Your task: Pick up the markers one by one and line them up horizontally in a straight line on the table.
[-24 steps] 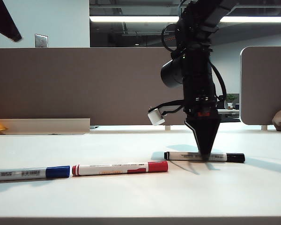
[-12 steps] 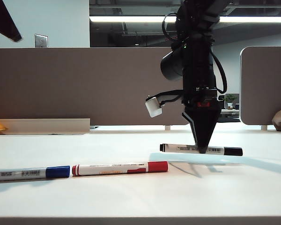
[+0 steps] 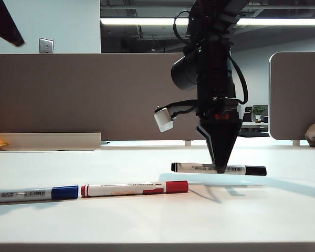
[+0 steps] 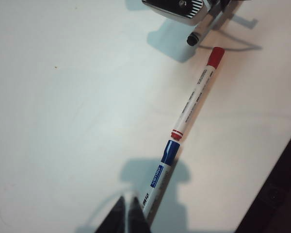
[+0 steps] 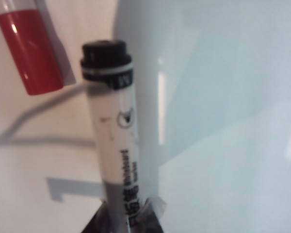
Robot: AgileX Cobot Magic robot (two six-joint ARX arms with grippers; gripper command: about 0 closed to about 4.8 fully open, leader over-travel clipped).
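- My right gripper [image 3: 219, 169] is closed on the black marker [image 3: 218, 169], holding it near mid-barrel, clear of the table [image 3: 147, 220].
- The marker hangs roughly level, just beyond the capped end of the red marker [image 3: 134, 188].
- The red marker lies end to end with the blue marker [image 3: 33, 194] at the table's front.
- My left gripper [image 4: 126, 213] is shut and empty, poised above the blue marker.
- Procedure: keep the barrel level, bring it onto the red marker's axis, lower to contact, then release.
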